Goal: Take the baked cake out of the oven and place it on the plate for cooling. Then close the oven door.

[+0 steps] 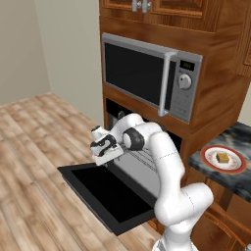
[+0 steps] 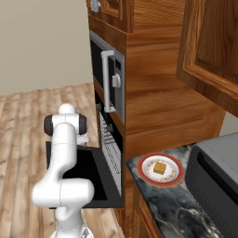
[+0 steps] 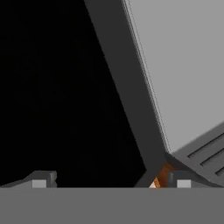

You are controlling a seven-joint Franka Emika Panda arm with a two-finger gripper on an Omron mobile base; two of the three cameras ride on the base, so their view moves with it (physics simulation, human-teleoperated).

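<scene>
The baked cake [image 1: 223, 158] [image 2: 160, 168], a small golden-tan square, rests on the red-rimmed white plate [image 1: 240, 165] [image 2: 145, 173] on the dark counter to the right of the oven. The black oven [image 1: 142, 162] [image 2: 109, 145] stands open, its wire rack showing. Its oven door [image 1: 105, 191] [image 2: 100, 179] lies flat, hinged down toward the floor. My gripper [image 1: 104, 158] [image 3: 110, 181] hovers just above the door's inner edge, by the oven mouth. It is open, and the fingertips [image 3: 43, 178] stand wide apart with nothing between them. In the hand view they face the black door glass and its grey frame.
A silver-framed microwave [image 1: 147, 76] [image 2: 109, 79] sits in the wooden cabinetry above the oven. The dark marble counter [image 1: 238, 135] [image 2: 176, 207] also carries a grey appliance [image 2: 216, 179] at its right. Wooden floor [image 1: 34, 147] spreads out to the left of the door.
</scene>
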